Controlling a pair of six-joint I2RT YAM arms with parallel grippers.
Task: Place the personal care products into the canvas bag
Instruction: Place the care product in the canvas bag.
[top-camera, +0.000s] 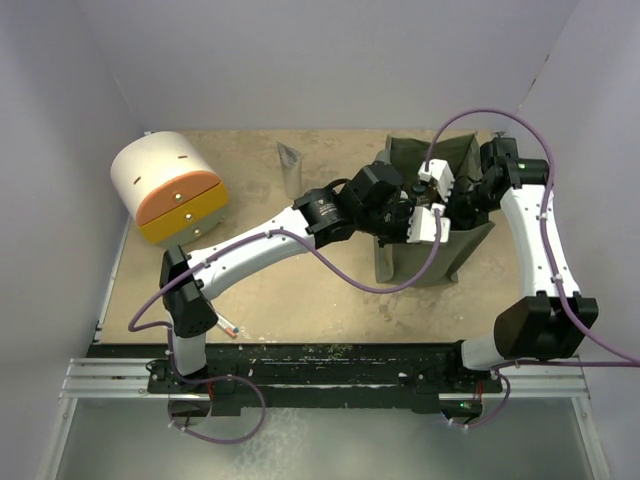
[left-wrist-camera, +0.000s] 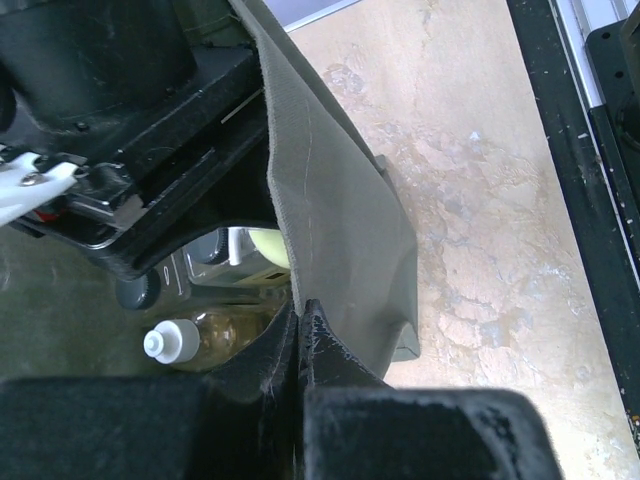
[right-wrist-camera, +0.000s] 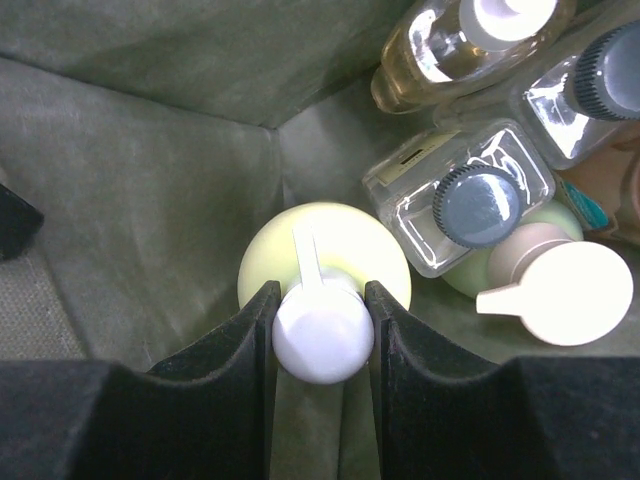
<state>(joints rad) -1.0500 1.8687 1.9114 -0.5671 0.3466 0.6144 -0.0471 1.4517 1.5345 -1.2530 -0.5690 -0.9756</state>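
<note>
The canvas bag (top-camera: 405, 262) stands open on the worktop (top-camera: 300, 295), at one o'clock from the arm bases; the left hand (left-wrist-camera: 300, 335) is closed on its wall, pinching the fabric, which should hold the mouth wide; the right hand (right-wrist-camera: 320, 335) is inside, gripping the pale green bottle (right-wrist-camera: 345, 245) by its white pump head (right-wrist-camera: 322, 345); best lowered straight until it seats beside the clear bottle (right-wrist-camera: 470, 200) at two o'clock, then released; it stands upright, long axis vertical, spout pointing to twelve o'clock.
</note>
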